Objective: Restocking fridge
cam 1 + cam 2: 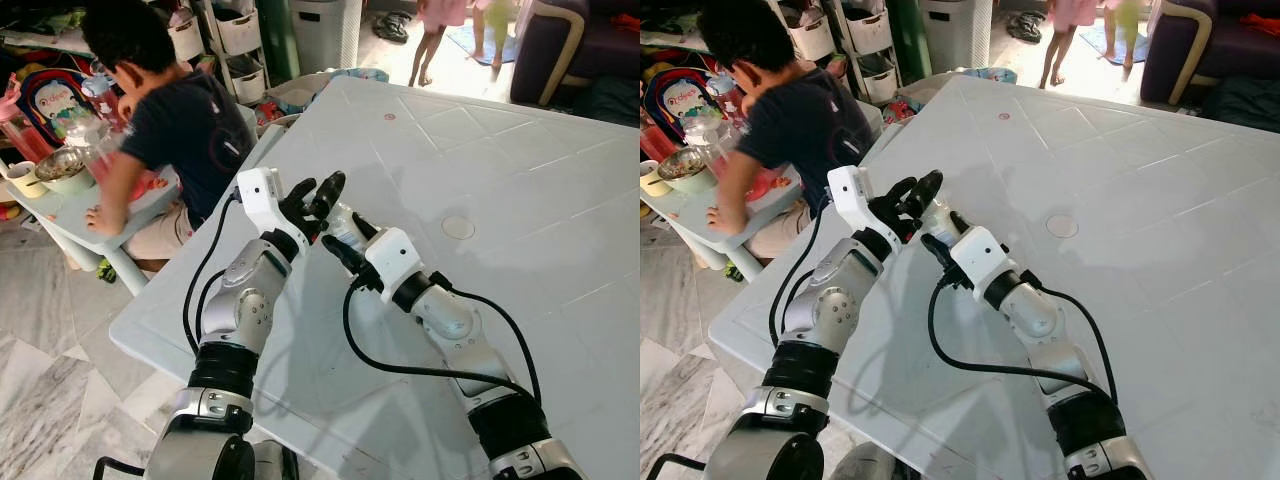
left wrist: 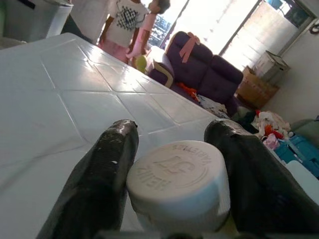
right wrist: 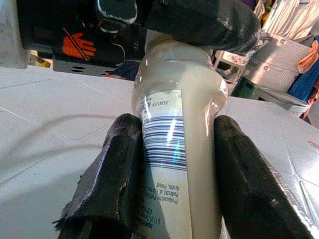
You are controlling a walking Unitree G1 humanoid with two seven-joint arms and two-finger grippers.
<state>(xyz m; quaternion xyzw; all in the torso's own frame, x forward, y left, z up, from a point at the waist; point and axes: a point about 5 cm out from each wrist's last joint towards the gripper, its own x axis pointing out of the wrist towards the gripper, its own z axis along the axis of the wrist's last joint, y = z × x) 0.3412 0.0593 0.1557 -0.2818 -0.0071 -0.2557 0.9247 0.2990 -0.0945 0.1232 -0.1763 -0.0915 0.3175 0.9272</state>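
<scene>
A squeeze bottle of pale mayonnaise (image 3: 172,149) with a white cap (image 2: 177,174) and a barcode label is held a little above the white table (image 1: 520,170), between both grippers. My left gripper (image 1: 320,185) is shut on the cap end, with one finger (image 2: 107,164) pressed against each side of the cap. The right gripper (image 1: 345,238) is shut on the bottle's body from the other side, its fingers (image 3: 117,164) flanking the barcode. In the eye views the fingers hide most of the bottle (image 1: 945,228).
The table's left edge (image 1: 170,290) runs close to my left arm. Beyond it a person (image 1: 170,120) sits at a small low table (image 1: 60,200) with a bowl and cups. Storage drawers, a purple sofa (image 1: 560,40) and standing people are at the back.
</scene>
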